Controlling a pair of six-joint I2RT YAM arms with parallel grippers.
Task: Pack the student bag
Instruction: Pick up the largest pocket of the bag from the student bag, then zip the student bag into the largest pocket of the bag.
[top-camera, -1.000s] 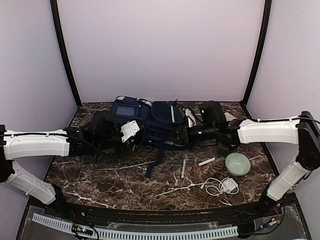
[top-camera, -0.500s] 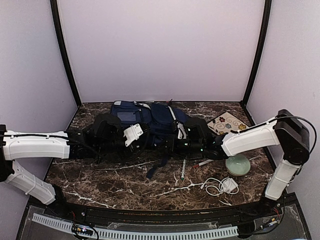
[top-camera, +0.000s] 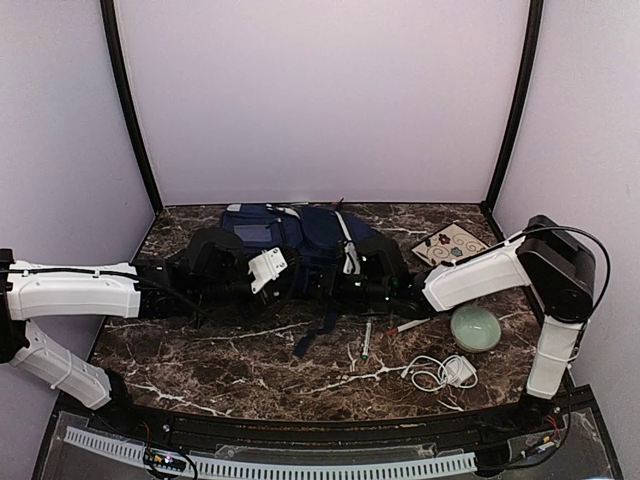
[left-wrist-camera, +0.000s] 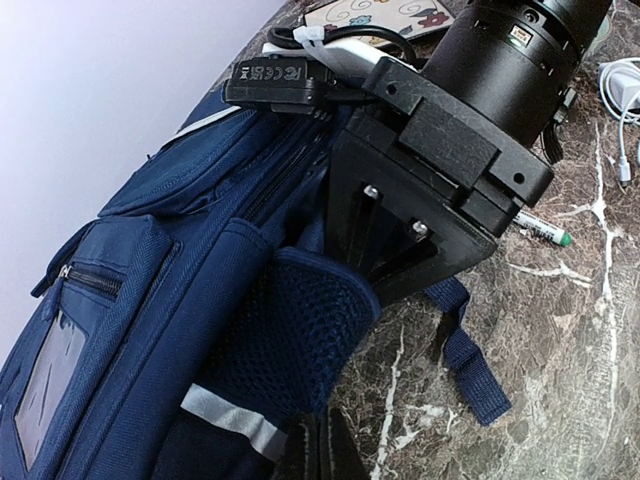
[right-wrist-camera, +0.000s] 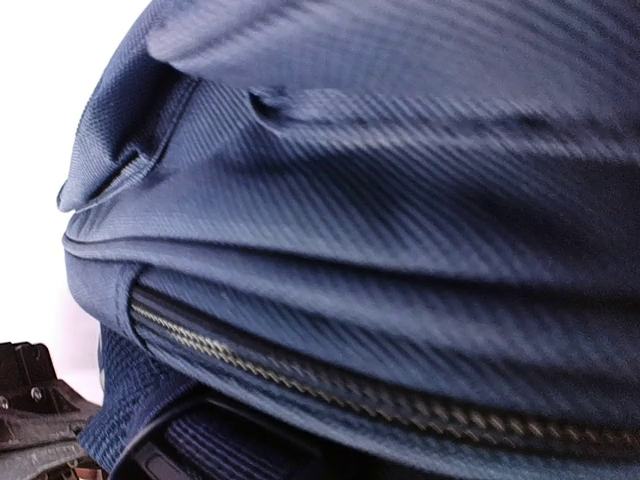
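The student bag (top-camera: 300, 232), navy with white stripes, lies at the back middle of the table. Its mesh side pocket (left-wrist-camera: 290, 340) shows in the left wrist view. My left gripper (left-wrist-camera: 322, 458) is shut, its tips resting against the bag's lower edge under that pocket; I cannot see whether fabric is pinched. My right gripper (top-camera: 345, 283) comes in from the right and pushes into the bag's side beside the pocket (left-wrist-camera: 420, 190). Its fingertips are buried in the fabric. The right wrist view shows mostly blue cloth and a closed zipper (right-wrist-camera: 330, 385) at very close range.
A loose blue strap (top-camera: 315, 335) trails toward the front. A pen (top-camera: 367, 338), a red-tipped marker (top-camera: 408, 326), a green bowl (top-camera: 475, 328) and a white charger with cable (top-camera: 445, 372) lie front right. A patterned card (top-camera: 455, 245) sits back right.
My right arm has swung left and forward from the back right into the bag's side, uncovering the patterned card. The bag has been squashed flatter. The left arm has stayed put.
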